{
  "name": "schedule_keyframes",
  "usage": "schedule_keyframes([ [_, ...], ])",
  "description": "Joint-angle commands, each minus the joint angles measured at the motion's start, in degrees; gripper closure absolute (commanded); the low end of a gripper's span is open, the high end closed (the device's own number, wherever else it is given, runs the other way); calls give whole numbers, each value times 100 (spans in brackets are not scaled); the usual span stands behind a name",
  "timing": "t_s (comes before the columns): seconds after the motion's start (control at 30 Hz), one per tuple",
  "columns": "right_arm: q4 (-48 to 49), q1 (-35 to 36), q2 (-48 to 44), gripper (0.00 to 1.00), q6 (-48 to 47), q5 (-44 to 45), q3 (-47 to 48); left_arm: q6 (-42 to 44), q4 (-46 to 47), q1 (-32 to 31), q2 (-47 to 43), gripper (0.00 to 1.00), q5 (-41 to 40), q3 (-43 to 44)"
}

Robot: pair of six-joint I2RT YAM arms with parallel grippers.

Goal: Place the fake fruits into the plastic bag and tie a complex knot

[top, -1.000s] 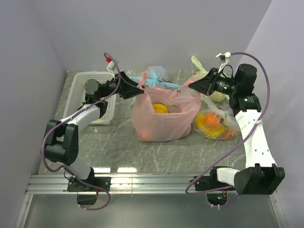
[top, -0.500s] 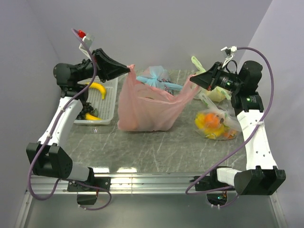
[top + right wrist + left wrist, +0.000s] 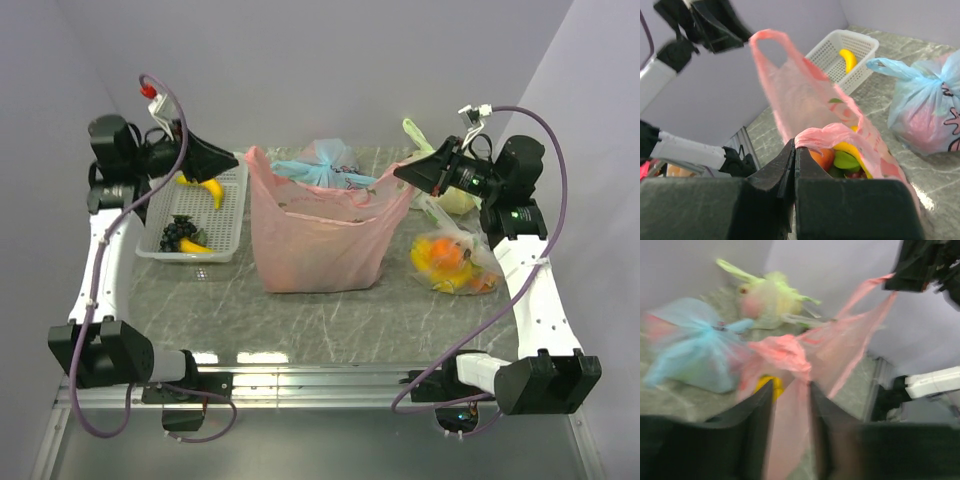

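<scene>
At mid-worktop (image 3: 330, 320) the pink plastic bag (image 3: 320, 245) stands open-mouthed and loaded with fake fruits (image 3: 844, 160); orange, green, yellow and red pieces show inside. The right fingers (image 3: 786, 159) are clamped on one bunched handle (image 3: 826, 134). The other handle (image 3: 765, 40) rises as a loop just beside the left fingers (image 3: 232, 160). Loading looks mostly done, yet a banana (image 3: 208, 190) and a grape bunch (image 3: 178, 232) lie in the white basket (image 3: 240, 215). The knot is not begun, the handles being well apart. The left wrist view is smeared, but the left fingers stand parted. The bag's lower contents are hidden.
</scene>
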Motion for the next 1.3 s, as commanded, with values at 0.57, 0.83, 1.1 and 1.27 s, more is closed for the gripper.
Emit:
schedule_keyframes([
  [0.57, 674, 381, -437, 100, -534, 31, -270, 2558, -114, -3341, 1549, 1, -2209, 1688],
  [0.83, 708, 434, -482, 100, -790, 66, -411, 831, 1557, -3878, 2332, 1, -1131, 1907],
  [1.1, 1201, 600, -245, 100, -746, 241, -438, -1239, 3606, -4037, 2974, 1, -330, 1986],
  [1.27, 1623, 794, -113, 100, -474, 759, -367, -784, 3151, -4256, 2984, 1, -575, 2075],
])
